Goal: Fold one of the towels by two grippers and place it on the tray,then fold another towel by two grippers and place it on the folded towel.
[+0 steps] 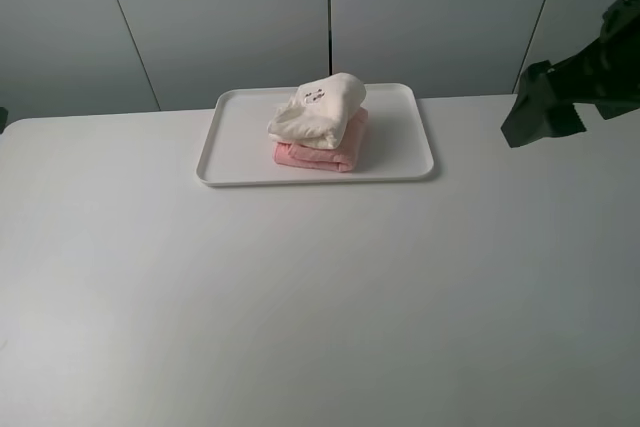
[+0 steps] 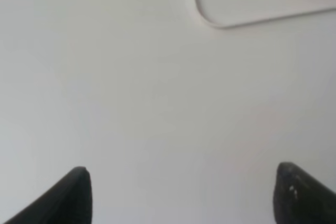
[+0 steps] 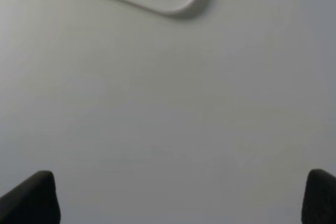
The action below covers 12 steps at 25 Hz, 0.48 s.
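Towels sit stacked on the white rounded-corner rectangular plastic tray (image 1: 410,162), which lies flat on the plain white table (image 1: 300,307) toward its far edge. The folded pink terry towel (image 1: 350,152) forms the lower layer, a compact flat bundle with its layered fold edges facing the near side. Resting directly on it is the folded cream-white towel (image 1: 320,112), bulkier and more rounded, slumped slightly to the left so that it overhangs the pink one there; a small dark printed motif shows on its upper face. Both lie near the tray's middle, with bare tray floor on either side.

The left gripper (image 2: 181,195) hangs over bare table near a tray corner, its two dark fingertips spread wide with nothing between them. The right gripper (image 3: 181,198) is likewise splayed and empty over the table beside another tray corner; in the exterior view it is raised at the right edge, well apart from the towels.
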Each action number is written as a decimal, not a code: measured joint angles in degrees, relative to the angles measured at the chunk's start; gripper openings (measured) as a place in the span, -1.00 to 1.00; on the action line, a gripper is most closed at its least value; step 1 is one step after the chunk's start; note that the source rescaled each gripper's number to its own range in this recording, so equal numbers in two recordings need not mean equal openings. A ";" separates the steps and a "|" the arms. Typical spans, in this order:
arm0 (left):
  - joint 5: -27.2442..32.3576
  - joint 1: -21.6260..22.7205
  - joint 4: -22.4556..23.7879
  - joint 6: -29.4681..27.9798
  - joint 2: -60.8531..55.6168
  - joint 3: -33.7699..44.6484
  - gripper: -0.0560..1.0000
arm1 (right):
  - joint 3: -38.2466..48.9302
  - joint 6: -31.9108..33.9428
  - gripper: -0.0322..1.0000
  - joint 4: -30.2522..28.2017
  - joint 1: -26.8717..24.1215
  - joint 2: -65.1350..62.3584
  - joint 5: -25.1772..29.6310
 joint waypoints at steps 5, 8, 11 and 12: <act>4.37 0.00 1.57 -1.59 -11.08 4.92 0.92 | 5.92 0.00 1.00 0.00 0.00 -16.69 3.26; 6.76 0.00 2.32 -1.82 -17.39 8.07 0.92 | 7.22 0.30 1.00 0.00 0.00 -25.24 6.80; 7.88 0.00 2.57 -2.89 -24.25 11.68 0.92 | 8.35 0.42 1.00 0.00 0.00 -32.41 9.59; 8.22 0.00 2.56 -3.30 -26.81 12.84 0.92 | 8.91 0.42 1.00 0.00 0.00 -34.63 10.07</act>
